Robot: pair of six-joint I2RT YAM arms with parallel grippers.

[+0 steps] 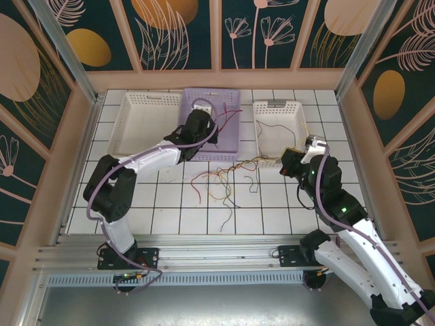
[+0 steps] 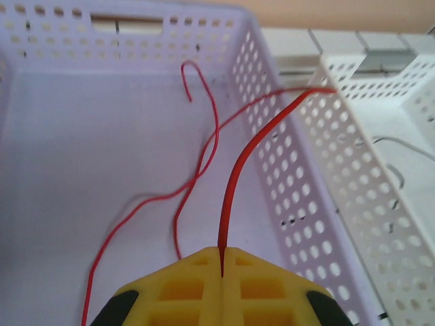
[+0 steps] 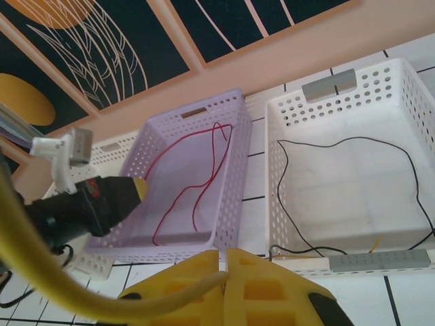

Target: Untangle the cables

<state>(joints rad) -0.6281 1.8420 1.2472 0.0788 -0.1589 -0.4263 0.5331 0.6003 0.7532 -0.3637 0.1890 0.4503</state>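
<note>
No text, label or number can be read anywhere.

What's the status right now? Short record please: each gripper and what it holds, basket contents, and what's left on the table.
left gripper: shut on a red cable, above the purple basket
right gripper: shut on a yellow cable, at the near side of the right white basket
purple basket contents: red cable lengths lying on its floor
right white basket contents: a black cable
table: tangle of cables between the arms, not yet sorted
</note>
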